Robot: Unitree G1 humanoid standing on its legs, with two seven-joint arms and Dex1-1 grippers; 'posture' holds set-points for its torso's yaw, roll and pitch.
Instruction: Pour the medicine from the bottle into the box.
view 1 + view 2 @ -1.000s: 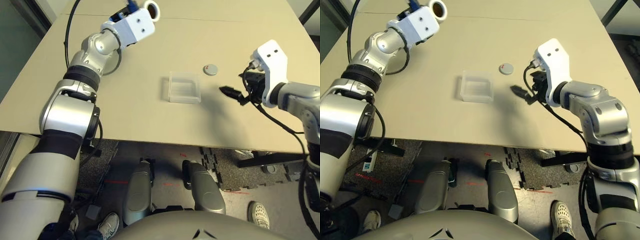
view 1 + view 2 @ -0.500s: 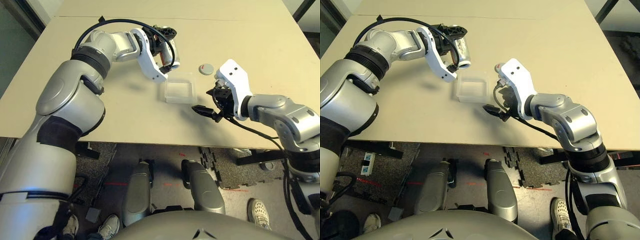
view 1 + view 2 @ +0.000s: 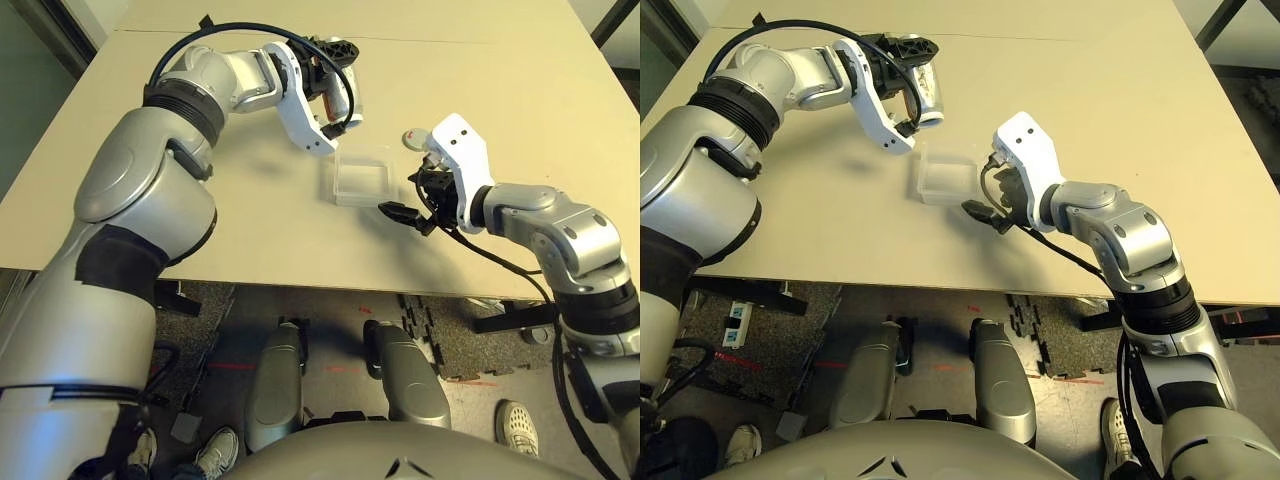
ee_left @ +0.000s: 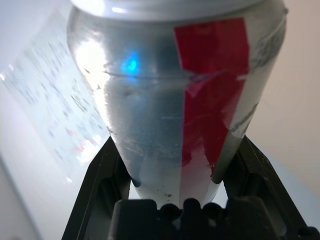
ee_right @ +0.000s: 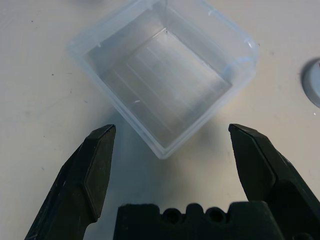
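Silver-grey bottle [image 4: 170, 100] with red tape, clear box [image 5: 162, 80], tan table [image 3: 500, 80].

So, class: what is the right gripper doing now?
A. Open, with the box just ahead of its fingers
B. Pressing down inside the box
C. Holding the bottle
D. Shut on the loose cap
A: the right gripper has its fingers spread wide, holding nothing, with the clear box just beyond them on the table.
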